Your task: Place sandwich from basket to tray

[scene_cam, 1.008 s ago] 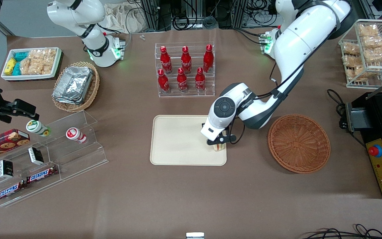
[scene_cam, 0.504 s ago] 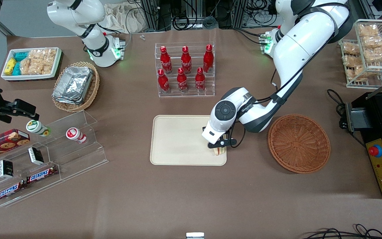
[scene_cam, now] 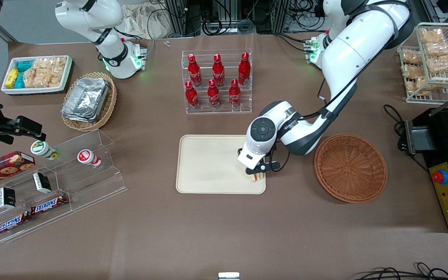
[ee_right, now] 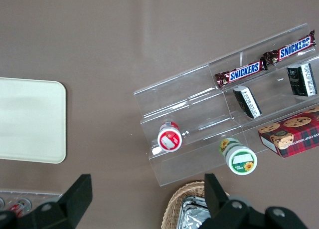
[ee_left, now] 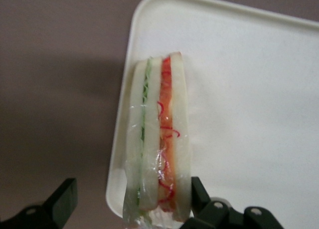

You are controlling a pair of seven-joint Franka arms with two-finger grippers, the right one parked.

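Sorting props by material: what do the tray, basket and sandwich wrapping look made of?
Tray: probably matte cream plastic, smooth with a moulded rim. Basket: woven reddish-brown wicker. Sandwich, standing on the tray below the gripper: glossy clear film, crinkled.

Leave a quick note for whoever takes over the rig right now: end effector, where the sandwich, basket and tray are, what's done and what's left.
End effector: open, low over the tray's corner nearest the basket, fingers either side of the sandwich; one seems to touch it, the other is apart.
Sandwich: standing on edge on the tray, close to its rim.
Basket: empty, beside the tray.
Done: sandwich moved and apparently released.
Left: lift the arm clear.
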